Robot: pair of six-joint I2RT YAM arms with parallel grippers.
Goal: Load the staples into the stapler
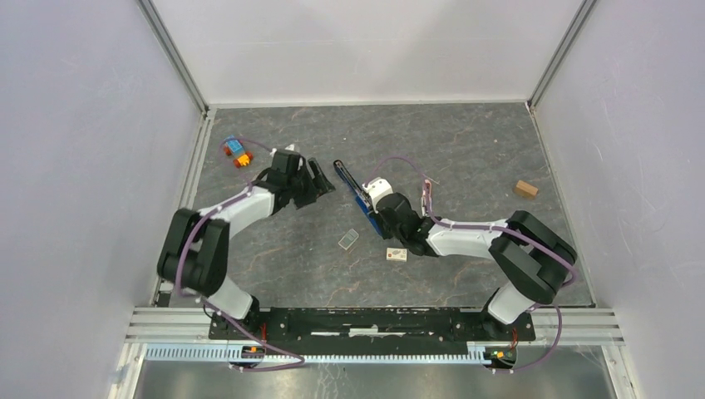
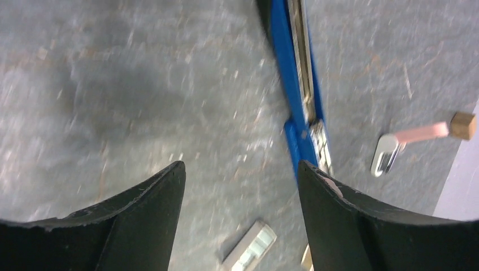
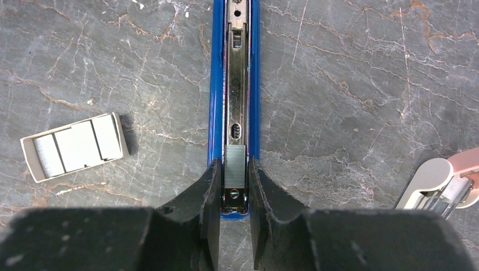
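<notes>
1. The right hand (image 3: 234, 169) is clamped on the near end of the stapler (image 3: 233, 68), with one finger pressed against each side.
2. The stapler lies open and flat on the table (image 1: 465, 150). Its metal rail faces up, and its length runs away from the right hand.
3. The left hand (image 2: 242, 166) hovers just beside the stapler's far part. Its fingers are spread wide apart and hold nothing.
4. The staples (image 3: 73, 147) rest on the table on the near side of the stapler, between the two arms. They are close to the stapler but apart from it.
5. Farther out, toy bricks (image 1: 239, 153) sit at the back left, and a wooden block (image 1: 525, 189) sits well off to the right.
</notes>
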